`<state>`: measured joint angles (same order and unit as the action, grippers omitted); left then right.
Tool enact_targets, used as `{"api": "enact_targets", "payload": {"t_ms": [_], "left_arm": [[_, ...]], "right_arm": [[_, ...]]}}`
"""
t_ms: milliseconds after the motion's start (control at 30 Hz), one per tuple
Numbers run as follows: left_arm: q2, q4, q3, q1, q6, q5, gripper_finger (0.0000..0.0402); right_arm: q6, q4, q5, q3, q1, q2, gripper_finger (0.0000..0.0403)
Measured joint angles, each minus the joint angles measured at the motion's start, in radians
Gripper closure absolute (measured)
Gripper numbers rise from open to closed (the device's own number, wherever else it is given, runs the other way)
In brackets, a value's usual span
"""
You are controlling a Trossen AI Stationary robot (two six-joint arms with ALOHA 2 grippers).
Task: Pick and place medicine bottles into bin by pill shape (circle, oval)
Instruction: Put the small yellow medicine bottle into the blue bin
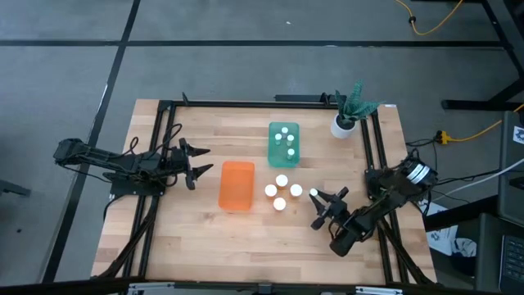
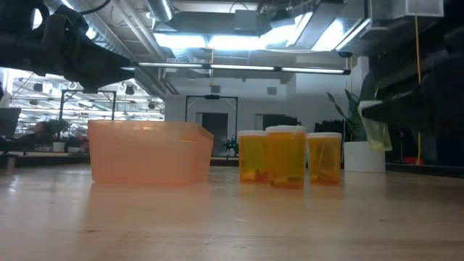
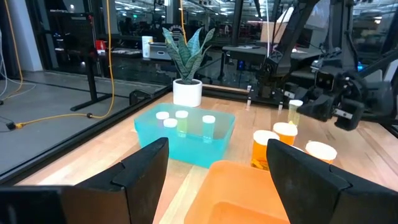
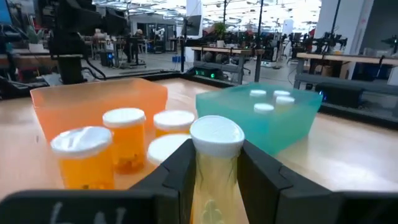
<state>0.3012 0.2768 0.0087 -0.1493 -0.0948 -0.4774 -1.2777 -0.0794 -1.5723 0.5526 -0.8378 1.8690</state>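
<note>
Desk point(image 1: 196, 246) of pale wood seen from above: an orange bin point(image 1: 237, 185) lies near the middle, a teal bin point(image 1: 284, 143) just behind and to its right with four white caps point(image 1: 285, 129) inside. Four wider caps point(image 1: 281, 180) stand clustered between the orange bin and the right gripper point(image 1: 319, 201), which pinches a narrow bottle point(image 1: 313, 192) beside that cluster. The left gripper point(image 1: 196, 161) hangs left of the orange bin, fingers spread and empty. A plant pot point(image 1: 343, 125) sits at the far right corner.

Low view: the orange bin point(image 2: 148, 151) stands left, three amber bottles point(image 2: 285, 156) close together right of it, the pot point(image 2: 364, 156) behind them.

Left wrist view: spread fingers point(image 3: 147, 165) frame the orange bin point(image 3: 249, 193). The teal bin point(image 3: 186, 134) holds capped bottles, amber bottles point(image 3: 266, 147) stand beside it, and the right gripper point(image 3: 305, 107) farther off holds its bottle point(image 3: 295, 112).

Right wrist view: the fingers point(image 4: 177, 174) clamp a pale bottle point(image 4: 216, 165) with a white cap. Amber bottles point(image 4: 124, 138) stand just ahead, with the orange bin point(image 4: 93, 102) and teal bin point(image 4: 261, 118) behind them.
</note>
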Motion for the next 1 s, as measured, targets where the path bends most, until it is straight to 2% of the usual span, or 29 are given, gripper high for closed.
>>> {"api": "enact_targets", "payload": {"t_ms": [300, 1000], "left_arm": [[0.000, 0.000, 0.000, 0.000, 0.000, 0.000, 0.0139], [0.000, 0.000, 0.000, 0.000, 0.000, 0.000, 0.0139]], "right_arm": [[-0.208, -0.016, 0.002, 0.000, 0.030, 0.169, 0.0299], [-0.182, -0.021, 0.022, 0.001, 0.030, 0.177, 0.0297]]}}
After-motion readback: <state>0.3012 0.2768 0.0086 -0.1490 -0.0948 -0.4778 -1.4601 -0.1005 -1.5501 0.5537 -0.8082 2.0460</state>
